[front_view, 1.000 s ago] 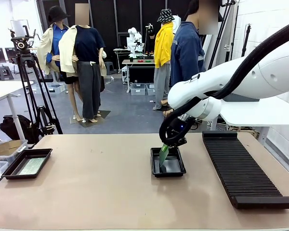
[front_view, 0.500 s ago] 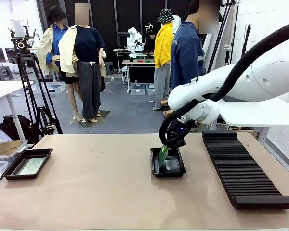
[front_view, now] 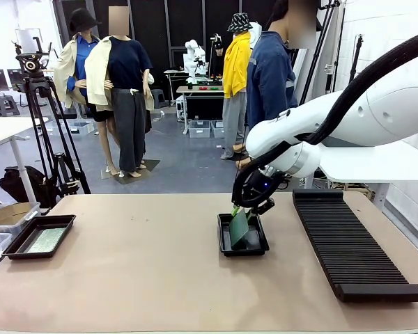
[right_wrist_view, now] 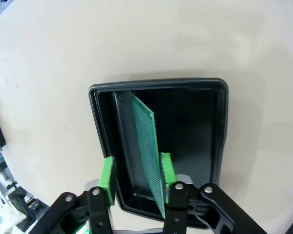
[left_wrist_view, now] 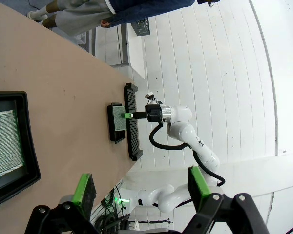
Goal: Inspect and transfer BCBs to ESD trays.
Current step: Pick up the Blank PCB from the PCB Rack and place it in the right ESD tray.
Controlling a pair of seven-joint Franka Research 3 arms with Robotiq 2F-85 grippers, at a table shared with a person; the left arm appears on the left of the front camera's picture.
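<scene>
R tool sitting released around BCB in mid-desk ESD tray.
Pads are standing apart, not clamping; green BCB is leaning tilted on edge btwn them, one edge down in the black tray. L tool is hanging wide apart w/ nothing in it. 2nd tray, at L end of desk, is holding another BCB lying flat.
</scene>
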